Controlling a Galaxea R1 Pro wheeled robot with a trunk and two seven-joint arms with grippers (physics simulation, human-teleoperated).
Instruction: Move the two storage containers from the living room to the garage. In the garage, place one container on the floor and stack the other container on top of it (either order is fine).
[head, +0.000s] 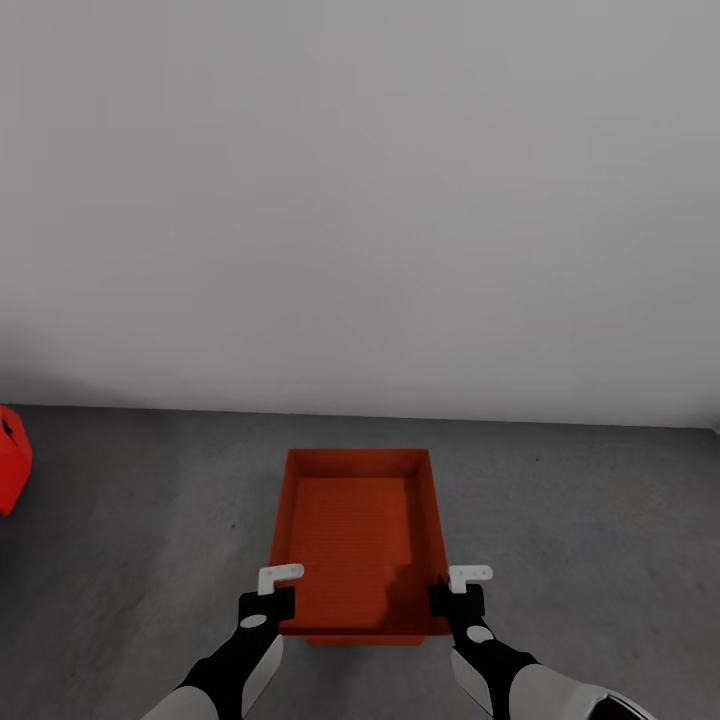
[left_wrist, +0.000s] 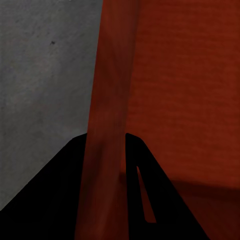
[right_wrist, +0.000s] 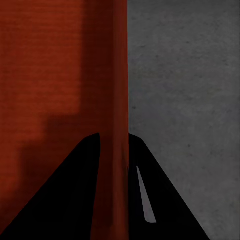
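Observation:
One orange-red storage container (head: 360, 530) lies level in front of me over the dark grey garage floor (head: 580, 520), its ribbed bottom open to view. I cannot tell whether it touches the floor. My left gripper (head: 272, 600) is shut on its left side wall near the front corner. In the left wrist view that wall (left_wrist: 112, 100) runs between the black fingers (left_wrist: 60, 195). My right gripper (head: 458, 597) is shut on the right side wall, and the right wrist view shows that wall (right_wrist: 116, 100) pinched between its fingers (right_wrist: 150, 195).
A plain pale grey wall (head: 360, 200) rises just beyond the container. A bright red object (head: 12, 460) sits on the floor at the far left, cut off by the picture's edge. Bare floor lies on both sides of the container.

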